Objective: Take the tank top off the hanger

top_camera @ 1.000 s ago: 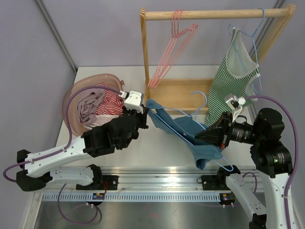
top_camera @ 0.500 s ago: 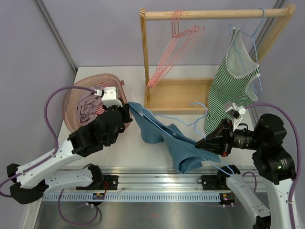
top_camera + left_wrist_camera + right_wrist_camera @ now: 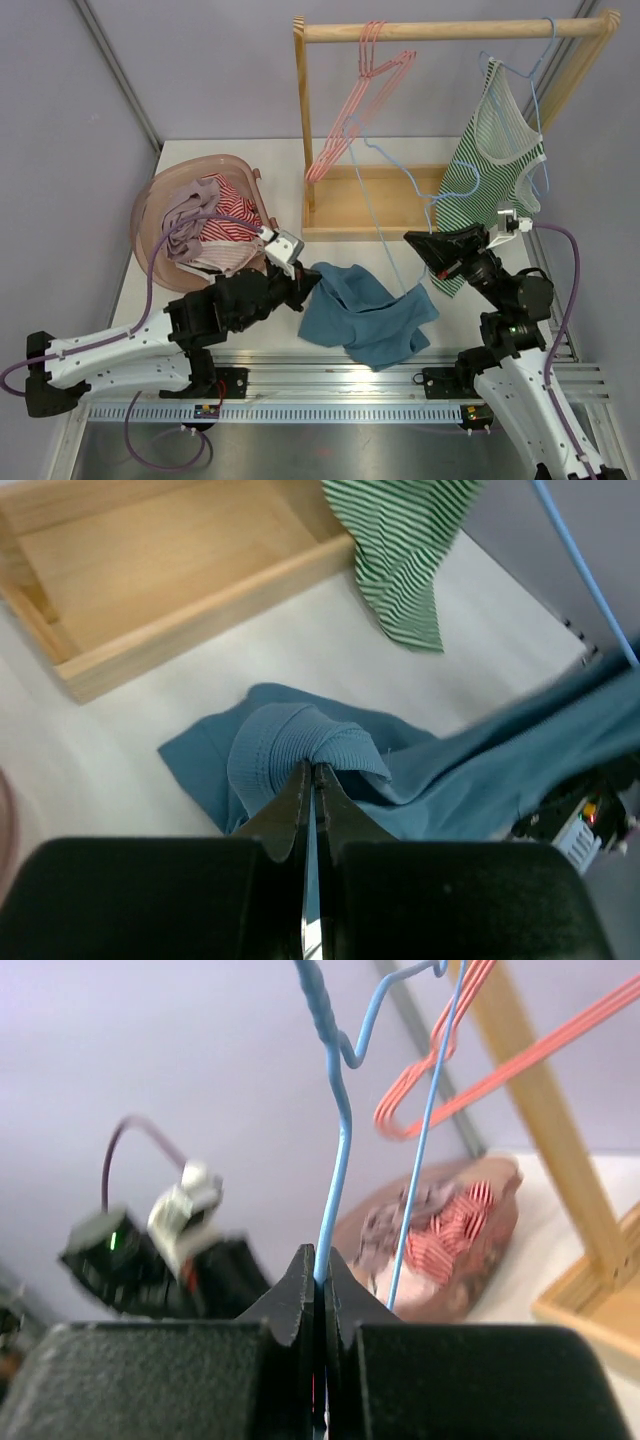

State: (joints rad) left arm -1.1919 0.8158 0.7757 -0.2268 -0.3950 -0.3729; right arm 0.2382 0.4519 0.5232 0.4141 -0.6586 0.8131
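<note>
The blue tank top (image 3: pixel 365 315) hangs above the white table in front of the arms, still partly on its hanger. My left gripper (image 3: pixel 305 285) is shut on a bunched ribbed edge of it (image 3: pixel 300 745), low at its left side. My right gripper (image 3: pixel 410 240) is shut on the bare light-blue wire hanger (image 3: pixel 376 205) and holds it raised, tilted up toward the rack. In the right wrist view the hanger wire (image 3: pixel 335 1140) rises straight out of the shut jaws. The hanger's lower end is inside the tank top's right edge.
A wooden rack (image 3: pixel 450 30) with a tray base (image 3: pixel 370 195) stands at the back. It carries pink hangers (image 3: pixel 365 90) and a green-striped top (image 3: pixel 495 150) on another blue hanger. A pink basket (image 3: pixel 160 190) of clothes sits at the left.
The right gripper has moved the hanger back, partly out of the tank top. The left gripper has moved right and down with the tank top, which now hangs slack above the table.
</note>
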